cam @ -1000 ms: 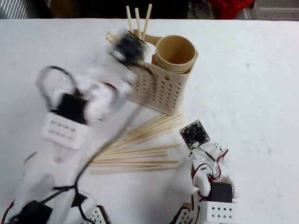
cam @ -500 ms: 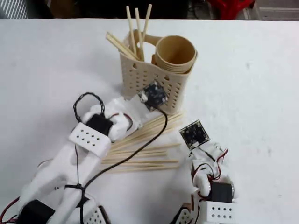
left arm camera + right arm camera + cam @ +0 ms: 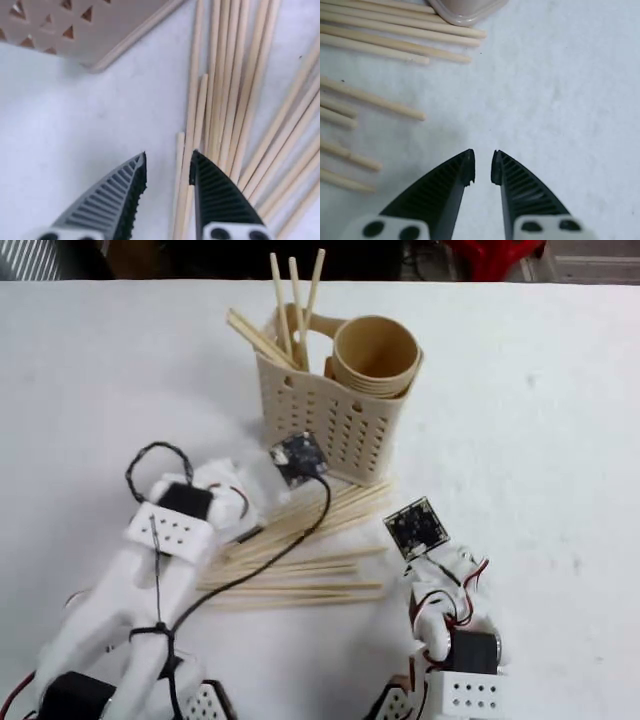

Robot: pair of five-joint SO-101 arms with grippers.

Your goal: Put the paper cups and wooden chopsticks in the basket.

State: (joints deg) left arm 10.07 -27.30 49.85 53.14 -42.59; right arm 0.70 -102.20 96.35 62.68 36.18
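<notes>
Nearest, at 5 o'clock on the white table [image 3: 540, 420], the right arm sits folded low; its wrist view supplies the finger detail: the right gripper [image 3: 482, 159] has its jaws barely parted, a thin slit between the tips, gripping nothing, over bare table with chopstick ends lying toward its 10 o'clock; at 7 o'clock the left arm stretches toward the centre, and its wrist view shows the left gripper [image 3: 168, 156] with jaws a modest gap apart, down at the table; the end of one stick lies within that gap beside one finger, not pinched, and the other finger stands on bare surface; beyond the arms the loose chopsticks [image 3: 300, 565] lie flat in a fan at the table's middle, some pointing to 3 o'clock, others slanting up to 2 o'clock until their tips reach the foot of the basket; the left wrist view shows them packed side by side, several touching; farther, toward 12 o'clock, stands the perforated beige basket [image 3: 340, 430], upright; the high view adds its contents: a nested stack of paper cups [image 3: 375, 350], mouth up, fills the 3 o'clock side, and the standing chopsticks [image 3: 290, 300] occupy the 9 o'clock side, three near upright and a few leaning out toward 10 o'clock.
</notes>
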